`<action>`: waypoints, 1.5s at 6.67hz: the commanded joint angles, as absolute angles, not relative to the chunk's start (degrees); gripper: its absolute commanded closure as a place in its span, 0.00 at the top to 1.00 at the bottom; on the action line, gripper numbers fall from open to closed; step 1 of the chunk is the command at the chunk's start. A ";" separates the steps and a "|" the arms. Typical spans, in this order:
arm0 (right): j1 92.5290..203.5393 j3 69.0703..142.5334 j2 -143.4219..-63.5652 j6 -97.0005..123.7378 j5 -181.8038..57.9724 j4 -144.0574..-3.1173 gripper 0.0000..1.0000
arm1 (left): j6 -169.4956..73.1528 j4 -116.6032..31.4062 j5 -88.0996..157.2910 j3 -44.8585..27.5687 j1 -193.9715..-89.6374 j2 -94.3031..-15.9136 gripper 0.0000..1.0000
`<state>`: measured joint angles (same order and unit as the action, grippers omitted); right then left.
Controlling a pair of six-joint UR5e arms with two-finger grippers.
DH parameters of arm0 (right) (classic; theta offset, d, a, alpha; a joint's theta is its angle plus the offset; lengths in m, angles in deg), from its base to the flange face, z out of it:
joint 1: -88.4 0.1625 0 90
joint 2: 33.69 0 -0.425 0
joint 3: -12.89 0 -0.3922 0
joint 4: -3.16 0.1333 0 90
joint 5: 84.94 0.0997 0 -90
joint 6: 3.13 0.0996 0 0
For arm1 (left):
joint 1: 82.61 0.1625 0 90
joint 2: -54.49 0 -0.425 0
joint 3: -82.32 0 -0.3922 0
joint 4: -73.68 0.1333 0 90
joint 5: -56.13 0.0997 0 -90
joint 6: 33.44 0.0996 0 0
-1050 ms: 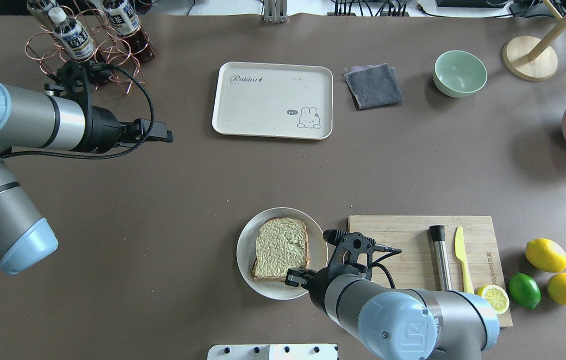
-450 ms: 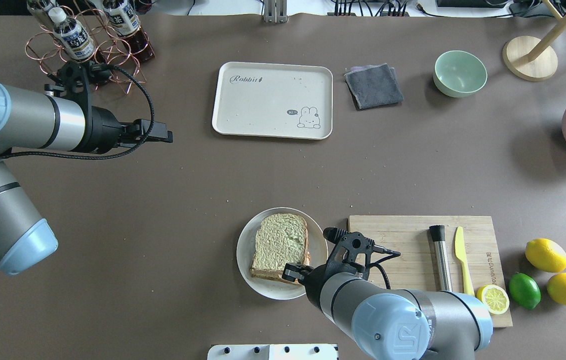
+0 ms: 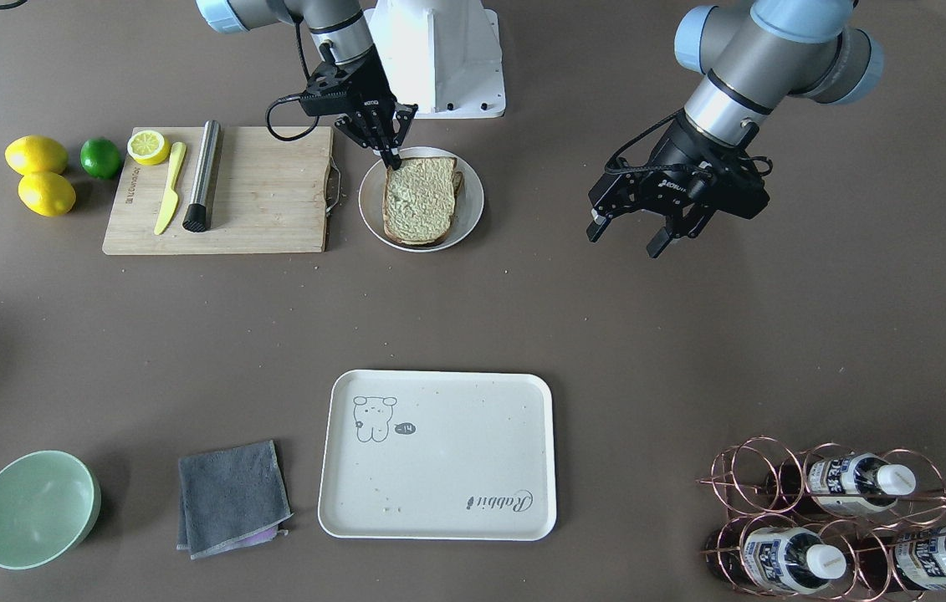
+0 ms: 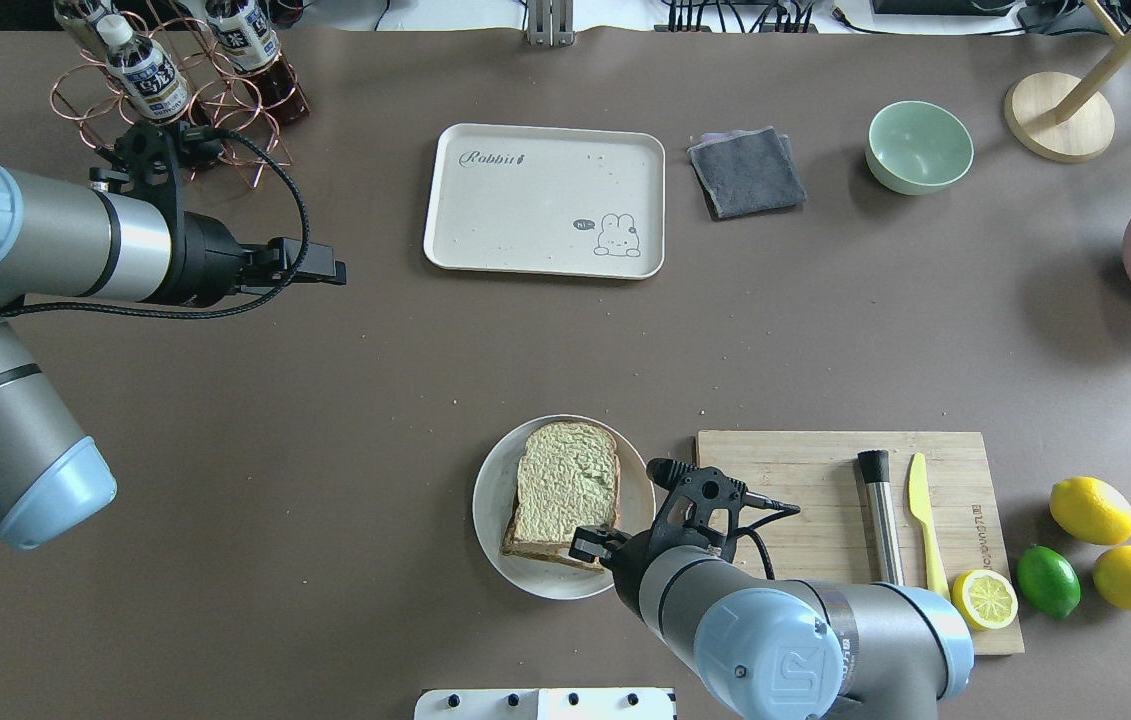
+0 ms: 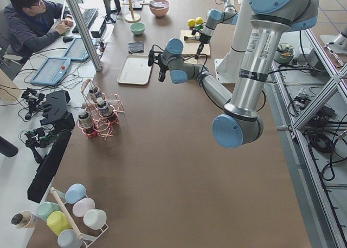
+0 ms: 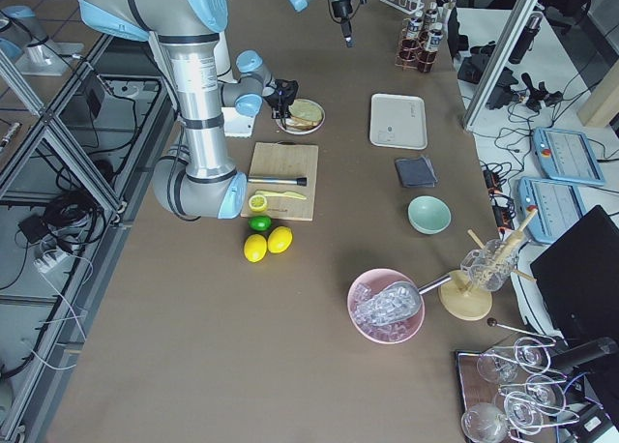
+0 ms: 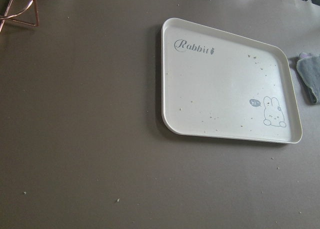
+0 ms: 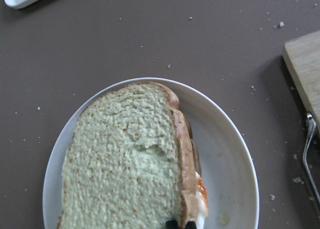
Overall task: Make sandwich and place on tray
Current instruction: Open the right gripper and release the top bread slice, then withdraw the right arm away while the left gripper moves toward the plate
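Observation:
The sandwich (image 4: 565, 480) lies on a round white plate (image 4: 495, 520); it also shows in the front view (image 3: 418, 196). Its top slice sits skewed, so the lower slice shows at the near left corner. In the right wrist view the egg's white and orange peek out beside the top slice's crust (image 8: 185, 154). My right gripper (image 4: 590, 545) is at the sandwich's near right corner, and its fingertips (image 8: 172, 223) pinch the top slice's crust. The cream tray (image 4: 525, 220) lies bare at the table's far middle. My left gripper (image 3: 625, 242) hangs open and empty above the table, left of the tray (image 7: 220, 94).
A wooden cutting board (image 4: 825, 480) with a steel muddler, a yellow knife and a lemon half lies right of the plate. Two lemons and a lime (image 4: 1047, 580) lie beyond it. A grey cloth (image 4: 747, 172), a green bowl (image 4: 919, 146) and a copper bottle rack (image 4: 175, 90) stand at the back.
The top slice has turned and slid away from the robot on the plate, uncovering the lower slice's near left corner. The right gripper shifted slightly with it. The left arm has not moved.

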<state>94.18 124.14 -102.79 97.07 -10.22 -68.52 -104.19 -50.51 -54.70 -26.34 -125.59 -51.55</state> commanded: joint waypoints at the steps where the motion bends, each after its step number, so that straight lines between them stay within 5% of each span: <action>1: 93.59 123.90 -103.12 95.58 -12.06 -68.56 1.00 | -104.19 -50.51 -54.70 -26.22 -125.59 -51.60 0.98; 3: 97.25 127.22 -103.47 91.02 -9.55 -69.17 1.00 | -104.19 -50.60 -54.70 -26.31 -125.50 -51.51 0.98; 5: 108.21 130.82 -103.38 83.75 3.24 -80.80 1.00 | -104.45 -50.51 -54.53 -26.05 -122.45 -51.51 0.99; 10: 138.45 132.16 -108.73 52.83 27.88 -85.17 1.00 | -113.41 -50.16 -43.55 -24.91 -107.94 -52.30 0.98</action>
